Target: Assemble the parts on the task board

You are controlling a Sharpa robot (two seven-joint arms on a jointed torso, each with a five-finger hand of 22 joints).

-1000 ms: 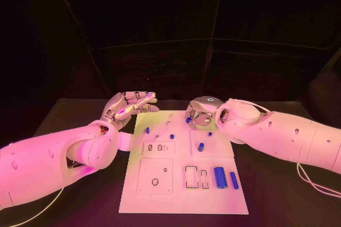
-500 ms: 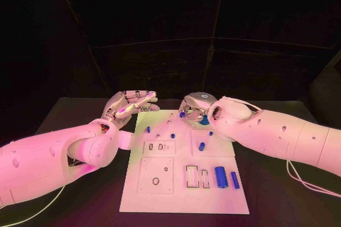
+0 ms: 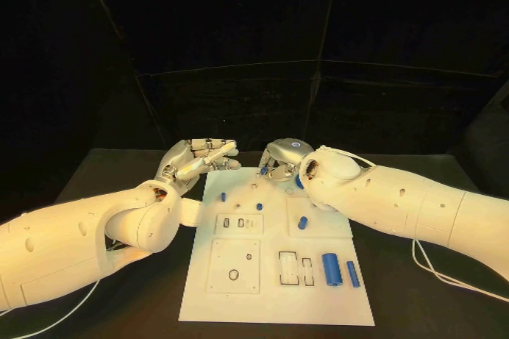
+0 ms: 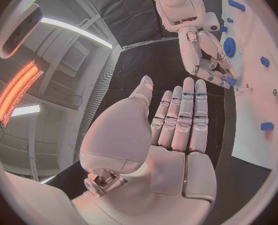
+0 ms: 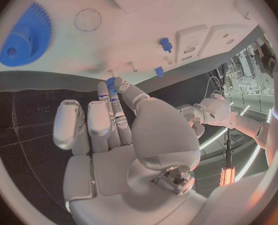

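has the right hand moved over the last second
Yes. The right hand has shifted toward the robot's left along the far edge of the task board, nearer the left hand, pinching a small blue part.

I am looking into what is appearing to be a robotics lab or test cell. Black curtains (image 3: 318,96) are hanging behind a black table (image 3: 106,170), closing off the workspace. Through the left wrist camera, a high industrial ceiling is showing, with a long strip light (image 4: 76,30) glowing and an orange heater-like lamp (image 4: 17,87) burning beside it. A white task board (image 3: 276,295) is lying on the table.
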